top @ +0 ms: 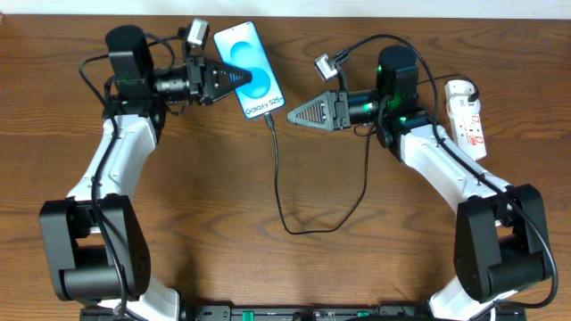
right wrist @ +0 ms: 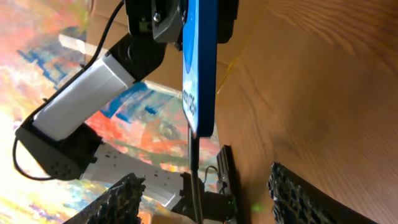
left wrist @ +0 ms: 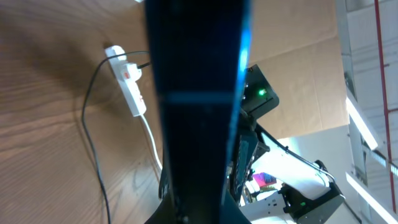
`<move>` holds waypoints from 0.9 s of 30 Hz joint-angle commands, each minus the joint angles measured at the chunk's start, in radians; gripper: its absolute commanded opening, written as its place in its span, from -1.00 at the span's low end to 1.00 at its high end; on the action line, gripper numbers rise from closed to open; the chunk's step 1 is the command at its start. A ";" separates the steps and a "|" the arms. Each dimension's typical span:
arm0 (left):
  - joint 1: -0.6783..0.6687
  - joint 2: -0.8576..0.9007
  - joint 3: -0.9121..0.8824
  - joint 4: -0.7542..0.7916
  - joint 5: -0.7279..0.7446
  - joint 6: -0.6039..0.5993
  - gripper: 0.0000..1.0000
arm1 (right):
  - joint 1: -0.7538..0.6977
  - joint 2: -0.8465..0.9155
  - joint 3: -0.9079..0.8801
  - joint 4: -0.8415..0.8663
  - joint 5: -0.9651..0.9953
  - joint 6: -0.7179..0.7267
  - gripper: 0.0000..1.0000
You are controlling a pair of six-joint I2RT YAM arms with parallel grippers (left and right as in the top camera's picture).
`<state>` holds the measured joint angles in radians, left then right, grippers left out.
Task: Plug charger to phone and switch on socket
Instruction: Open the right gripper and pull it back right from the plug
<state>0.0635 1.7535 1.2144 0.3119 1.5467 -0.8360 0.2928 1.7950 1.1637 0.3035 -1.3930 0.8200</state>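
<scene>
Phone [top: 239,45]: by the desk's far edge, left of middle.
Left gripper [top: 254,85]: fingers clamped on the phone.
Charger [top: 278,178]: tip in the phone's lower end.
Right gripper [top: 293,113]: fingers apart, near the tip.
Socket [top: 467,116]: by the right edge.

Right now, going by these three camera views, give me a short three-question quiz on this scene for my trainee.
1. True or false: the right gripper is shut on the charger cable.
2. Which gripper holds the Galaxy S25+ phone? A) left B) right C) neither
3. Fill in: the white power strip lies on the table beside the ___ arm.

Key: 1 false, its fingers are spread apart. 2 A, the left gripper. 3 right, the right arm.
</scene>
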 commanded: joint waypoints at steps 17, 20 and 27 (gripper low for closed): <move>0.039 0.171 -0.120 0.007 -0.082 0.089 -0.86 | -0.003 -0.009 0.013 -0.339 0.235 -0.231 0.28; 0.039 0.226 -0.120 0.007 -0.082 0.093 -0.86 | -0.003 -0.009 0.013 -0.365 0.252 -0.239 0.27; 0.039 0.340 -0.120 0.007 -0.090 0.126 -0.85 | -0.003 -0.009 0.013 -0.391 0.266 -0.250 0.27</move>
<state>0.0975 2.0705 1.0904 0.3138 1.4372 -0.7502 0.2928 1.7950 1.1641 -0.0830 -1.1374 0.6006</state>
